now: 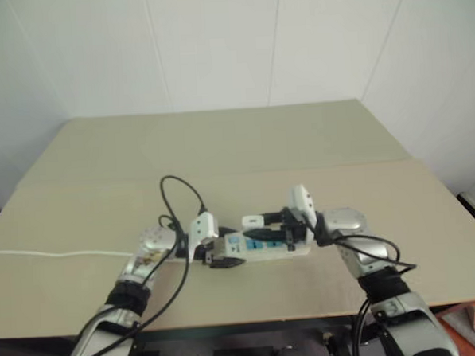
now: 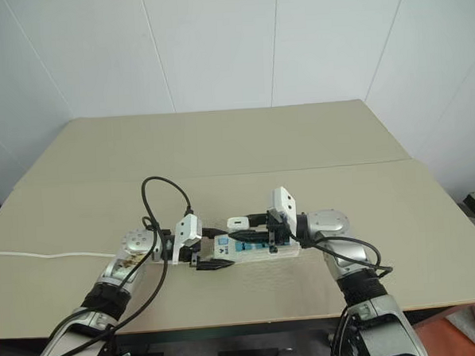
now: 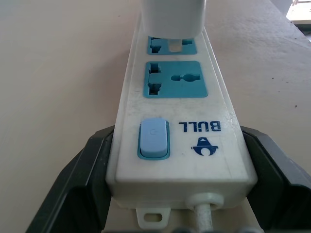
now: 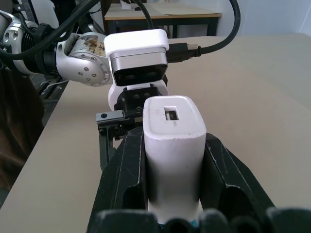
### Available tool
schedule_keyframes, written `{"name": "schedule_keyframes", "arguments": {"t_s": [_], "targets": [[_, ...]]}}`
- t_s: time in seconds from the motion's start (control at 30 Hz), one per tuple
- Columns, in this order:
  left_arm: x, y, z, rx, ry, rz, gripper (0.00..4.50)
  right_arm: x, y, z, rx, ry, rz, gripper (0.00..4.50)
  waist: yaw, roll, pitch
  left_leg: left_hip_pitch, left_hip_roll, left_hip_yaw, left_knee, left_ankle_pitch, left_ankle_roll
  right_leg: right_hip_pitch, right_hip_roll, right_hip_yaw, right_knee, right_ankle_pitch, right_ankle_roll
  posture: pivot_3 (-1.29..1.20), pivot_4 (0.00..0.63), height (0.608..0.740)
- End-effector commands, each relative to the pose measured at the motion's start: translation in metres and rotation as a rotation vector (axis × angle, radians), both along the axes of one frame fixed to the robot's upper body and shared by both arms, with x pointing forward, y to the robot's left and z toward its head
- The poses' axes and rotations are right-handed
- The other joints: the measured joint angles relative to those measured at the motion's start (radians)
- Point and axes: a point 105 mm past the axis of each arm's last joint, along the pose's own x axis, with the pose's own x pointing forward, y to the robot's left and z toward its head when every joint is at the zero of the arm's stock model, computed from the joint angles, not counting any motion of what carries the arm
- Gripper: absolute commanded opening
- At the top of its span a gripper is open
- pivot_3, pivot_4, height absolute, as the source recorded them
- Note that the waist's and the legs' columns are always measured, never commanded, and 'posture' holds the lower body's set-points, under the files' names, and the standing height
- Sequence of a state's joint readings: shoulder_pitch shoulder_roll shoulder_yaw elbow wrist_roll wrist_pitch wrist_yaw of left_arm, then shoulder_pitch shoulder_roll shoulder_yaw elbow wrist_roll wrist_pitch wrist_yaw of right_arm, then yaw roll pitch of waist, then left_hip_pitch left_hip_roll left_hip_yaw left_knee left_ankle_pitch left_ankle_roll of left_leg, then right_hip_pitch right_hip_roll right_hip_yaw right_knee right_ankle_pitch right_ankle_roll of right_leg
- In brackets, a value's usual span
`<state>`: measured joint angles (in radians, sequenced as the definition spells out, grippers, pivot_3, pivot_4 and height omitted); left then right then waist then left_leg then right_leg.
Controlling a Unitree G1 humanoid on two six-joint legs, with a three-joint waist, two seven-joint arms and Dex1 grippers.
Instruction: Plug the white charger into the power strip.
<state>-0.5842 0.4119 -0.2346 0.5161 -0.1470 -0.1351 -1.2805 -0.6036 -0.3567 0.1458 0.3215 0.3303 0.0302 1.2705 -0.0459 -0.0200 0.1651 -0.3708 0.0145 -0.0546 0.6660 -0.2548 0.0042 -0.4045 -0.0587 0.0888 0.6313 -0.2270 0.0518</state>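
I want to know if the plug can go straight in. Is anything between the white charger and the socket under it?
Nothing visible. The white charger, held by the right gripper, sits over the blue sockets near the switch end of the power strip, which the left gripper clamps.

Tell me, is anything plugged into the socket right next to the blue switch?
No. In the left wrist view that socket beside the blue switch on the power strip is bare; the white charger sits over the next one.
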Motion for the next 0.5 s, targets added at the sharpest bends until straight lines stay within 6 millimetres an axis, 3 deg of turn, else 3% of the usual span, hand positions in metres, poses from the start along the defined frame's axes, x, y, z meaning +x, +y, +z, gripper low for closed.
{"name": "schedule_keyframes", "arguments": {"t_s": [0.03,0.5], "targets": [[-0.007,0.005,-0.011,0.062,0.027,-0.033,3.29,0.001,0.003,0.011,0.013,-0.053,0.022,1.12,0.000,0.000,0.000,0.000,0.000,0.000,0.000,0.000,0.000,0.000,0.000,0.000,0.000,0.000,0.000,0.00,0.150,0.740],[-0.010,0.004,-0.012,0.065,0.038,-0.060,3.29,0.006,0.007,-0.010,-0.005,0.007,-0.001,1.12,0.000,0.000,0.000,0.000,0.000,0.000,0.000,0.000,0.000,0.000,0.000,0.000,0.000,0.000,0.000,0.00,0.150,0.740]]}}
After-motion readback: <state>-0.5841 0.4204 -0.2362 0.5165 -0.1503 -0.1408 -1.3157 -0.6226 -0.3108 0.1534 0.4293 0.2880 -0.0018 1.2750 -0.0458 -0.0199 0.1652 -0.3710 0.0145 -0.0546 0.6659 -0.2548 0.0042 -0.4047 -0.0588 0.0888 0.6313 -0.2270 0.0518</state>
